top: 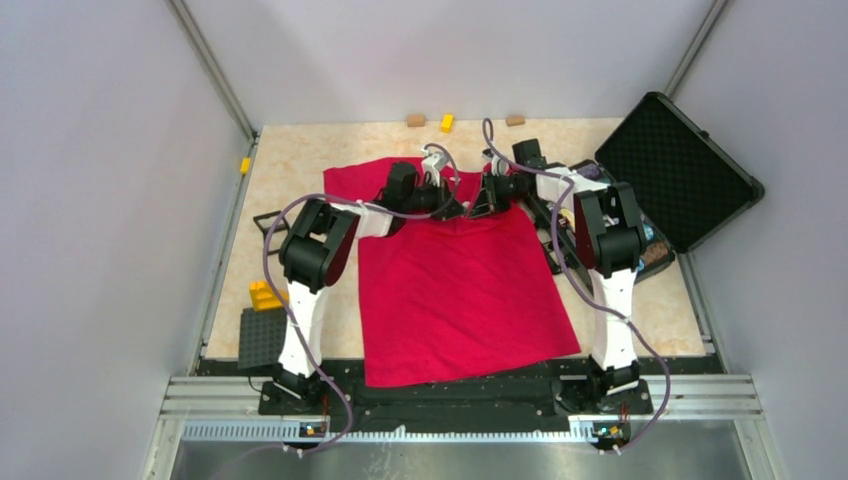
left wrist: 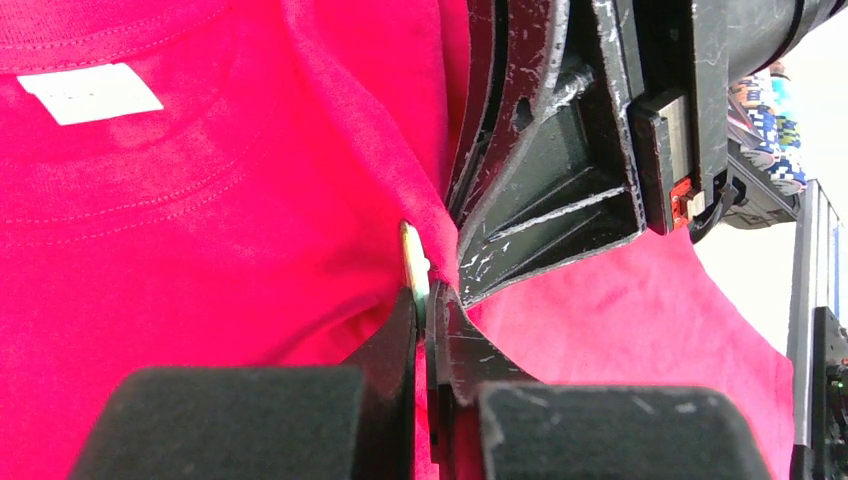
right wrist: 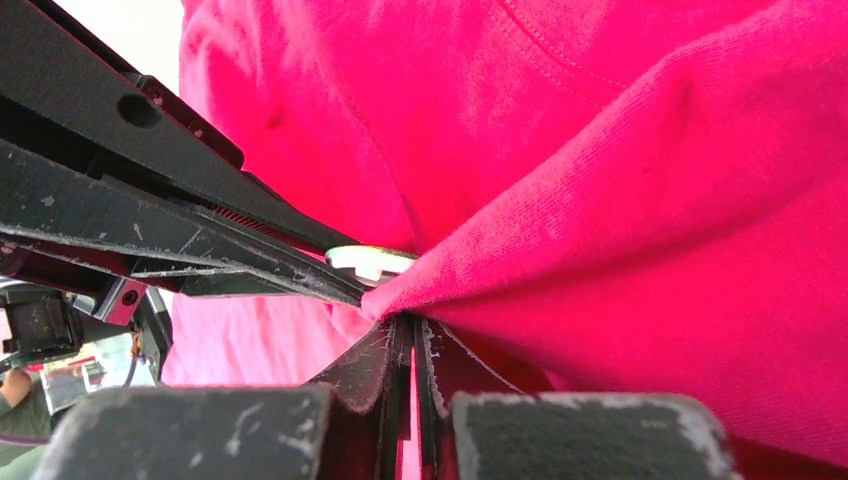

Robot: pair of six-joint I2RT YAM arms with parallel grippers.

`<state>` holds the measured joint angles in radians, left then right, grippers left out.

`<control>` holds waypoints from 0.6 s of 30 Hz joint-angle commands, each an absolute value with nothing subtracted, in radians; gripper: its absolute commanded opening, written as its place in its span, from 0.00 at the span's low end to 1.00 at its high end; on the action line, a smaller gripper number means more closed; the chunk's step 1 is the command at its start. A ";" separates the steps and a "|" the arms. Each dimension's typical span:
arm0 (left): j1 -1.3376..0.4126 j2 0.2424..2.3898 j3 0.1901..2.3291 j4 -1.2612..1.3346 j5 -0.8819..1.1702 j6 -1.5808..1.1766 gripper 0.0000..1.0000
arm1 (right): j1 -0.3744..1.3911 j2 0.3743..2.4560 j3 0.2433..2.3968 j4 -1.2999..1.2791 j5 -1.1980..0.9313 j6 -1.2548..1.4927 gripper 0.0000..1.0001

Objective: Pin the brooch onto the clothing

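Near white label, thin greenish brooch edge-on, against bunched red shirt

Both arms are showing white links between bulky black joint housings, the left arm and the right arm alike. A greyish-purple cable is looping off each. Up close, the black fingers are wearing white scratches, and a small red tab is peeking out.
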<state>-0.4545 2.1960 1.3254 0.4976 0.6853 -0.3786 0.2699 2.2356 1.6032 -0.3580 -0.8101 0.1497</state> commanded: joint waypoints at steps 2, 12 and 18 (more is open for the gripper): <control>-0.492 2.052 1.305 0.665 0.779 -0.463 0.00 | 0.274 2.113 1.527 -0.219 -0.731 0.146 0.11; -0.476 2.020 1.214 0.753 0.764 -0.535 0.00 | 0.266 1.792 1.202 -0.036 -0.627 0.174 0.44; -0.471 2.009 1.204 0.751 0.794 -0.538 0.00 | 0.261 1.645 1.032 0.107 -0.634 0.173 0.51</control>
